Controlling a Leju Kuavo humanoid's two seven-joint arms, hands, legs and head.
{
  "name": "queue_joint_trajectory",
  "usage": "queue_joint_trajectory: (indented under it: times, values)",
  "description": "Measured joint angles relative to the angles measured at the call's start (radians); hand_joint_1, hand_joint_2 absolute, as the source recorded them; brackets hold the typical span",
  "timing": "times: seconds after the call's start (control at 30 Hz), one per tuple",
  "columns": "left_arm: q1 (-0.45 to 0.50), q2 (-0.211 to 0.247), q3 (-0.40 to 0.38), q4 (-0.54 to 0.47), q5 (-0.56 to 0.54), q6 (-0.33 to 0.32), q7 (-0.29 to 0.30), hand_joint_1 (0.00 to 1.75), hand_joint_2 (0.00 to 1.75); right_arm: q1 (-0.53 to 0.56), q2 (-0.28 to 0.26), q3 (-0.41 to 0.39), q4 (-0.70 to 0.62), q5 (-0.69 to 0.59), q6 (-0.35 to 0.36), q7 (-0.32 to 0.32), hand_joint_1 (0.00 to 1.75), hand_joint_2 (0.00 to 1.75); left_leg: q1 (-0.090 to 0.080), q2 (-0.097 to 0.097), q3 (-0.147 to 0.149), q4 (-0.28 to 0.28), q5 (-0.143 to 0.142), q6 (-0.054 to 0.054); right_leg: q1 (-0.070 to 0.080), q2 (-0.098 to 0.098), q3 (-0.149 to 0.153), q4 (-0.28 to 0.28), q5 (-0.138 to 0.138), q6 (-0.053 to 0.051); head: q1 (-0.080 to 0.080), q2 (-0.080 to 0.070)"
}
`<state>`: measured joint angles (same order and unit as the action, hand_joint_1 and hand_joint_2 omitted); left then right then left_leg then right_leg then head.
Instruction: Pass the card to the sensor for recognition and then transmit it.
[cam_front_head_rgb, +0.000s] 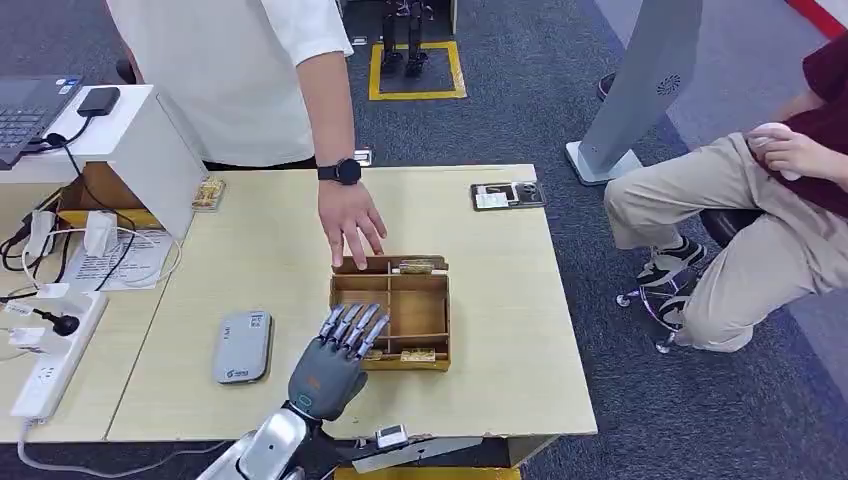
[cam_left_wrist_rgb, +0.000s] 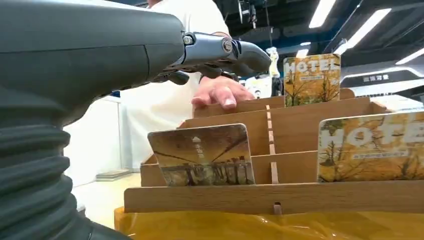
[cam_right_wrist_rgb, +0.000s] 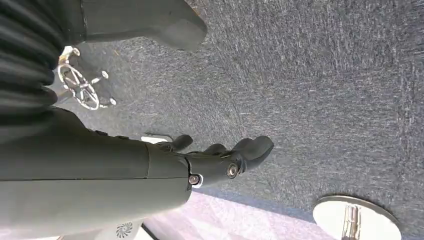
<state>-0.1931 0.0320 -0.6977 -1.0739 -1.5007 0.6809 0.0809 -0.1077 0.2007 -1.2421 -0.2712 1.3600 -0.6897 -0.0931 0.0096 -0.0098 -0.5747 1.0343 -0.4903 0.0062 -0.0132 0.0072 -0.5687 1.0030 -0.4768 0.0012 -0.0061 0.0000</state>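
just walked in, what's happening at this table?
The robot's left hand hovers with fingers spread over the near edge of a wooden card box, holding nothing. Hotel cards stand upright in the box's slots. A person's hand rests on the far edge of the box, seemingly steadying it. The grey card sensor lies on the table to the left of the box. The right hand hangs above the carpet, empty. No card has been picked yet.

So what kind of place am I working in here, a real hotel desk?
More likely a robot test lab staged as a hotel desk: a wooden card box with hotel cards sits on a plain table beside a laptop and power strip, with people watching nearby.
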Motion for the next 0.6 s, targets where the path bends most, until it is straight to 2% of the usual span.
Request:
queue_joint_trajectory:
  times: [0.37,0.6]
  values:
    - [0.007,0.000,0.002,-0.002,0.015,0.006,0.001,0.00,1.75,0.004,0.000,0.000,0.000,0.000,0.000,0.003,0.00,1.75,0.000,0.000,0.000,0.000,0.000,0.000,0.000,0.000,0.000,0.000,0.000,0.000,0.000,0.000]
    - [0.025,0.005,0.012,-0.033,0.082,0.005,-0.057,0.00,1.75,0.005,-0.002,0.000,0.000,-0.001,0.000,0.003,0.00,1.75,0.000,0.000,0.000,0.000,0.000,0.000,0.000,0.000,0.000,0.000,0.000,0.000,0.000,0.000]
